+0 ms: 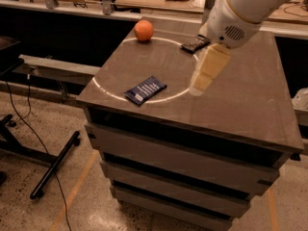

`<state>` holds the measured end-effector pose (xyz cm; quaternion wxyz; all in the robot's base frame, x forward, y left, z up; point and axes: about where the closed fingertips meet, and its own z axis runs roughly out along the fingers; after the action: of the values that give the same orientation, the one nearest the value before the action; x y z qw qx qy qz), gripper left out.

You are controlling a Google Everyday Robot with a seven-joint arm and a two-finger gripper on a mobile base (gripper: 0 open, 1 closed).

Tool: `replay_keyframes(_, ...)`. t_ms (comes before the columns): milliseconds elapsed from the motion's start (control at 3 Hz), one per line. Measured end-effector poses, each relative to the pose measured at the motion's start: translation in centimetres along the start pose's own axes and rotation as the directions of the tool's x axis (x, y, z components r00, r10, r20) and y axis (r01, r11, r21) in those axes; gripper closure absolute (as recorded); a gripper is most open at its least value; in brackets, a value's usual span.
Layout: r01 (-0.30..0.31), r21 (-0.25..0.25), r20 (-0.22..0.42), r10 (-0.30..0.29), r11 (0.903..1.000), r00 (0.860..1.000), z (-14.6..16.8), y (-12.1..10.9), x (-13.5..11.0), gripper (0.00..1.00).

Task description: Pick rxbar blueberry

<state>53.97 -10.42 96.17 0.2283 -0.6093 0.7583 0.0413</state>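
The rxbar blueberry (145,90), a flat bar in a dark blue wrapper with white text, lies on the brown cabinet top (240,100) near its front left, on the edge of a white circle marking. My gripper (206,73), cream-coloured below a white arm, hangs above the top to the right of the bar and a little farther back, apart from it. It holds nothing that I can see.
An orange (144,30) sits at the back left of the top. A black-wrapped bar (195,44) lies at the back, partly behind my arm. Wooden tables stand behind. A black stand leg (53,165) and cables lie on the floor at left.
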Motion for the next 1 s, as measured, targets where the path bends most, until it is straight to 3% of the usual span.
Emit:
replay_keyframes(333,-0.105,-0.094,0.044,0.11,0.99,0.993,3.9,-0.9,-1.1,0.0)
replay_keyframes(667,-0.184,-0.169,0.102,0.203,0.9684,0.974,7.7,-0.7,-2.0,0.0)
replay_keyframes(1000,-0.203,-0.175,0.141,0.229,0.9634,0.963,11.0,-0.6,-3.3,0.0)
